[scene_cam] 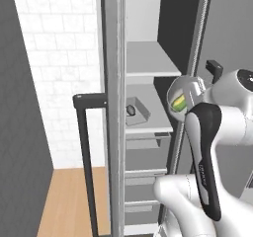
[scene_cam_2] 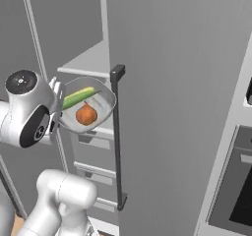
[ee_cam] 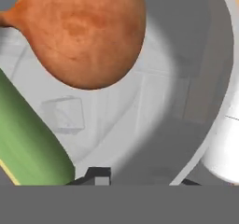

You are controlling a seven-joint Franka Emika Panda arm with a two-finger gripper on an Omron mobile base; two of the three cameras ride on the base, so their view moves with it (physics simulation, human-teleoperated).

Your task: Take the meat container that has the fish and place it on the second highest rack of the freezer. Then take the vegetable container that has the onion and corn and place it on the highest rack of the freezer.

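Vegetable container (scene_cam_2: 87, 104) with onion (scene_cam_2: 86, 115), corn (scene_cam_2: 78, 98) gripped at rim by fingers (ee_cam: 95, 175).

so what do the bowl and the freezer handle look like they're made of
The bowl looks like clear glass or plastic: the onion and corn show through its glossy wall. The freezer handle looks like matte black metal or plastic, with no shine; rendering leaves it open.
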